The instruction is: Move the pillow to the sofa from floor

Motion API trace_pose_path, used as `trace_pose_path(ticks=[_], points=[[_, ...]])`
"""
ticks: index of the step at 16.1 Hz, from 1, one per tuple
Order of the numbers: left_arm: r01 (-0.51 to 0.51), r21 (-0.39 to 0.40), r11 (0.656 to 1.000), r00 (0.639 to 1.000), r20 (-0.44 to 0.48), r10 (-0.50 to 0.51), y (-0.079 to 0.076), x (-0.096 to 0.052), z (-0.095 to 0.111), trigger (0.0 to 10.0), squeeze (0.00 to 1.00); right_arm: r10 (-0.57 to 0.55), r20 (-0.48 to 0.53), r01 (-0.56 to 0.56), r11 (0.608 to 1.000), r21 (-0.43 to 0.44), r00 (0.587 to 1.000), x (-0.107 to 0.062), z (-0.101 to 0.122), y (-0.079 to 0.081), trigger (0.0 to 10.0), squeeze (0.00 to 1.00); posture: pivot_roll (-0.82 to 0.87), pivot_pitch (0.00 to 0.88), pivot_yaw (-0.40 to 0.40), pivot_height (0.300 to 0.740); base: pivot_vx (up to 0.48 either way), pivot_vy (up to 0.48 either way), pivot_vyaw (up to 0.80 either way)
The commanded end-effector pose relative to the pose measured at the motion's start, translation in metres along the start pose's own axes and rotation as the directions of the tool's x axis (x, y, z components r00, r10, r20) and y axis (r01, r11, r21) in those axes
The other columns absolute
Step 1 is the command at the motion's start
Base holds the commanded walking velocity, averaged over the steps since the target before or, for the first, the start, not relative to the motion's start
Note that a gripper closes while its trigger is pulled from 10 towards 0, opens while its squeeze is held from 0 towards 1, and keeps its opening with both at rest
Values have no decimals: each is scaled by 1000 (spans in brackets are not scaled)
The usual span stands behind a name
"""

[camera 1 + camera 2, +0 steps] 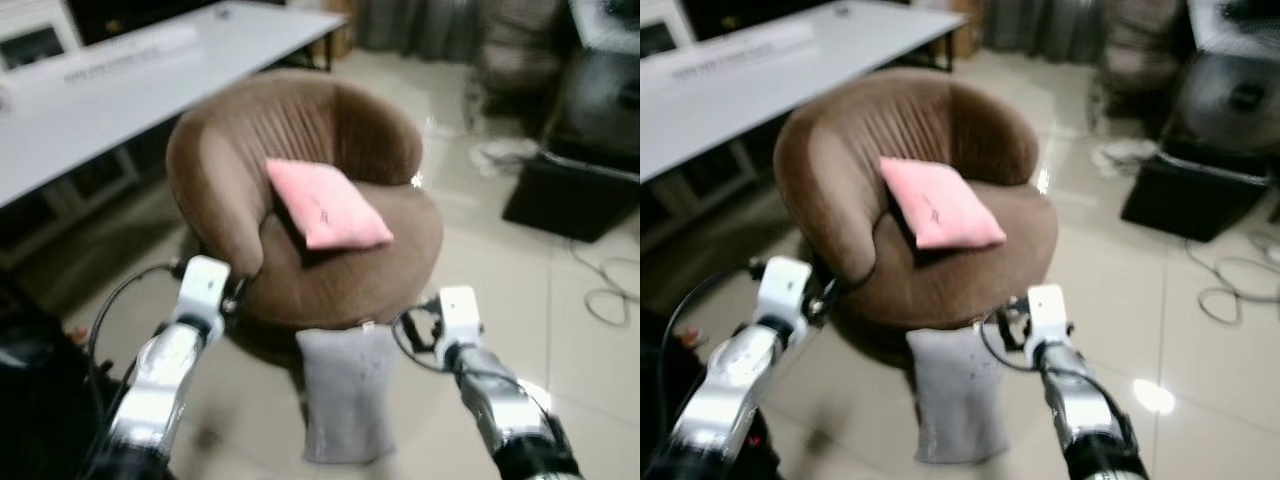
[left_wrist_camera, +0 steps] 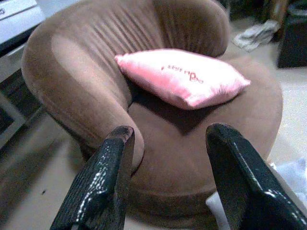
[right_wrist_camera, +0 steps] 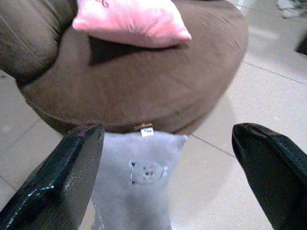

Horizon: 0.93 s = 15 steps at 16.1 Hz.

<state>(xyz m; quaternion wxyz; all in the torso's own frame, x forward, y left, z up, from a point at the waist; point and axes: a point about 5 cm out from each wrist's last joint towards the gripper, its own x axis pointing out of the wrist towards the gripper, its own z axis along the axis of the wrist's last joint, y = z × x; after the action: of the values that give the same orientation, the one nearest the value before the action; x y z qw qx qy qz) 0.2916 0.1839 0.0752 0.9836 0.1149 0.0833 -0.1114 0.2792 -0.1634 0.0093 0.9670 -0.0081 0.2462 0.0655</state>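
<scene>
Pale tiled floor (image 1: 600, 370), living-room setting. Right gripper (image 3: 168, 167) hangs over the tiles with its fingers spread wide and nothing between them; grey pillow (image 1: 345, 395) lies on the floor straight ahead of it, upper edge touching the base of the brown round sofa (image 1: 300, 270). Left gripper (image 2: 168, 177) also spread apart and holding nothing, raised in front of the sofa's left armrest. Pink pillow (image 1: 325, 205) rests tilted on the sofa seat against the backrest. White table (image 1: 150, 80) stands behind the sofa to the left. Dark boxy unit (image 1: 575, 195) and a loose cable (image 1: 605, 290) sit on the floor to the right.
</scene>
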Motion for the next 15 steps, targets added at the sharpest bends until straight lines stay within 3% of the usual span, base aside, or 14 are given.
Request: trace_pose_path(ticks=[1, 9, 11, 15], points=[[-17, 9, 1000, 1000, -19, 17, 7, -3, -4, 10000, 0, 18, 17, -18, 1000, 8, 1000, 3, 7, 6, 10000, 0, 113, 0, 32, 740, 0, 424, 0], [-20, 16, 1000, 1000, -3, 20, 11, 2, 2, 10000, 0, 40, 29, -40, 999, 11, 999, 8, 14, 16, 10000, 0, 130, 0, 29, 740, 0, 427, -437], [-23, 44, 999, 1000, 7, 23, 12, 3, 6, 10000, 0, 50, 41, -50, 999, -4, 998, 9, 18, 17, 10000, 0, 132, 0, 16, 740, 0, 0, 0], [-43, 43, 998, 999, 8, 43, 12, 3, 6, 10000, 0, 71, 54, -69, 997, -24, 996, 11, 23, 21, 10000, 0, 128, 0, 12, 740, 0, -480, 0]])
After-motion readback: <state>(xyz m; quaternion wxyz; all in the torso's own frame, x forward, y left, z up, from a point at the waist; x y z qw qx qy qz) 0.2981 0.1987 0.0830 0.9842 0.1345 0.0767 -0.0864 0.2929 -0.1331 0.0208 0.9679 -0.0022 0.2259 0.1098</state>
